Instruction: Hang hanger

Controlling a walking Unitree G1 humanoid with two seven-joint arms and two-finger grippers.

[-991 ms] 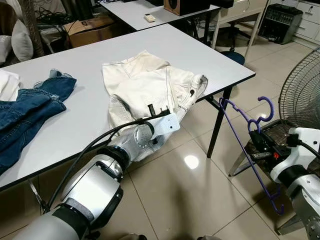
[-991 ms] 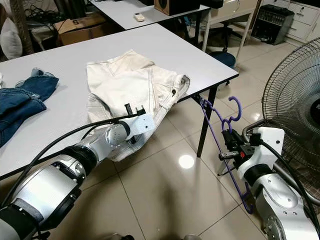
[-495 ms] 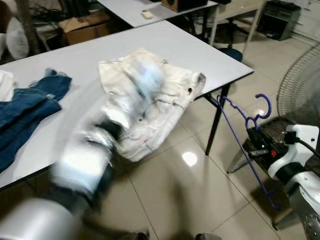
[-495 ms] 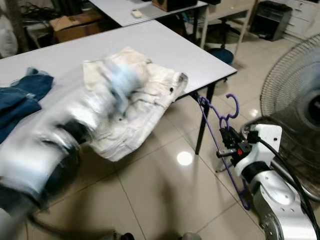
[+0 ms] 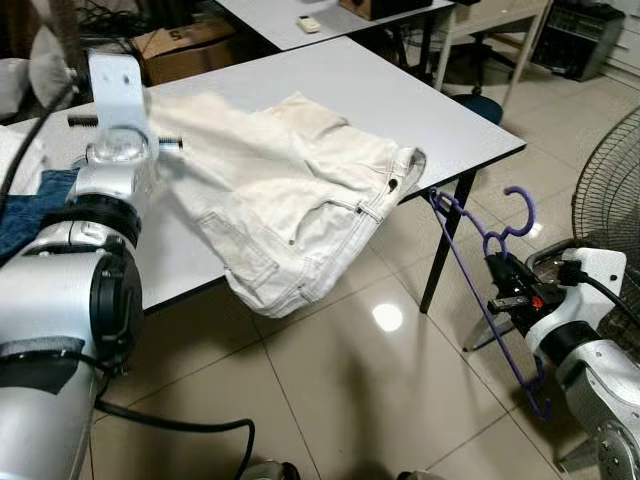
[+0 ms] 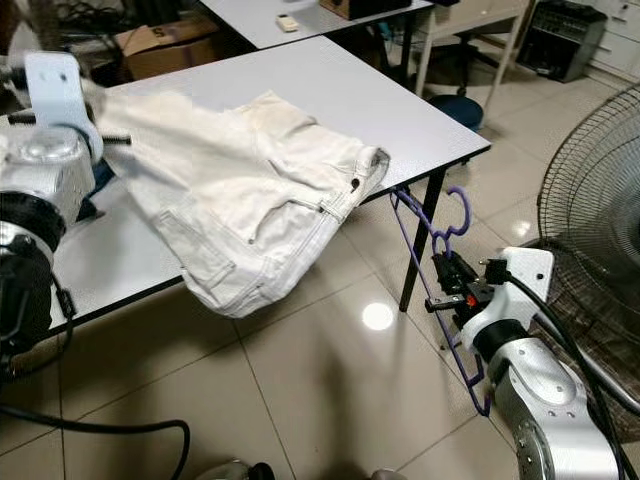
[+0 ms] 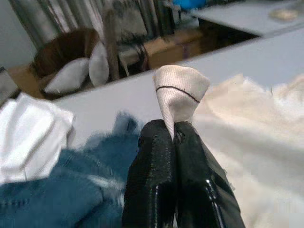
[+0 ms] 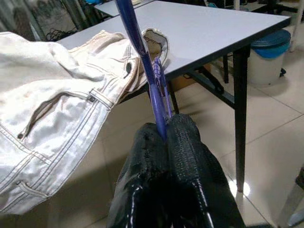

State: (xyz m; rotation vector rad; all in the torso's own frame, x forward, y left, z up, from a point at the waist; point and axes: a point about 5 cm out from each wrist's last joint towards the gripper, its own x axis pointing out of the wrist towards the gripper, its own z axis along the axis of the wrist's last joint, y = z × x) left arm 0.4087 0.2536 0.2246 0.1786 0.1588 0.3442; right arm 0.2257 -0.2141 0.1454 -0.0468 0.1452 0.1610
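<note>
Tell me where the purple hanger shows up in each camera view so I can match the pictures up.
Left eye view: purple hanger at the right, held by the right claw, beside the table's corner leg.
Right eye view: right of centre, hook uppermost.
Left wrist view: I can't make it out there.
Right wrist view: its purple bar rises from between the black fingers.
Shared landmark: the white trousers hanging over the table edge.
</note>
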